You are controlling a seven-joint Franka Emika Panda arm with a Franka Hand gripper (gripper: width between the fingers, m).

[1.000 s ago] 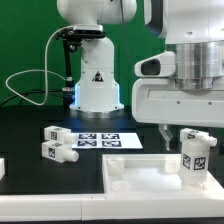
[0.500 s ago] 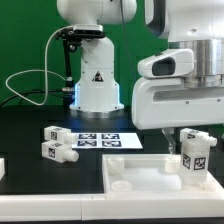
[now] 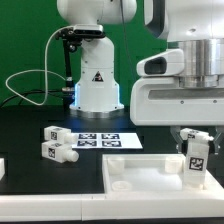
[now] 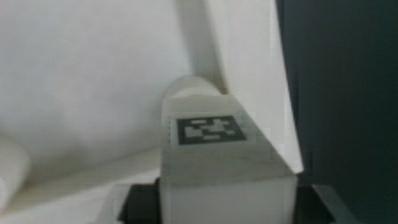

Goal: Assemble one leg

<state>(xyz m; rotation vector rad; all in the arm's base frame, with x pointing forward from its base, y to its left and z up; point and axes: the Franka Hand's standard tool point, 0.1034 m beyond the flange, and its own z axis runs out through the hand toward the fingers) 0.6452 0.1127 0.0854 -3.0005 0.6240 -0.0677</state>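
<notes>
My gripper (image 3: pixel 196 140) is shut on a white leg (image 3: pixel 196 160) with marker tags on its blocky end. I hold it upright over the right part of the white tabletop (image 3: pixel 140 172), at the exterior view's lower right. In the wrist view the leg (image 4: pixel 222 150) fills the middle between my dark fingers (image 4: pixel 146 200), with the tabletop's raised rim (image 4: pixel 231 50) behind it. Two more legs lie on the black table at the exterior view's left, one (image 3: pixel 56 133) behind the other (image 3: pixel 58 152).
The marker board (image 3: pixel 106 140) lies flat behind the tabletop. The arm's white base (image 3: pixel 97 80) stands at the back with a grey cable (image 3: pixel 25 82) looping to its left. A white part's corner (image 3: pixel 3 166) shows at the left edge.
My gripper has closed on the leg. The other legs have not moved.
</notes>
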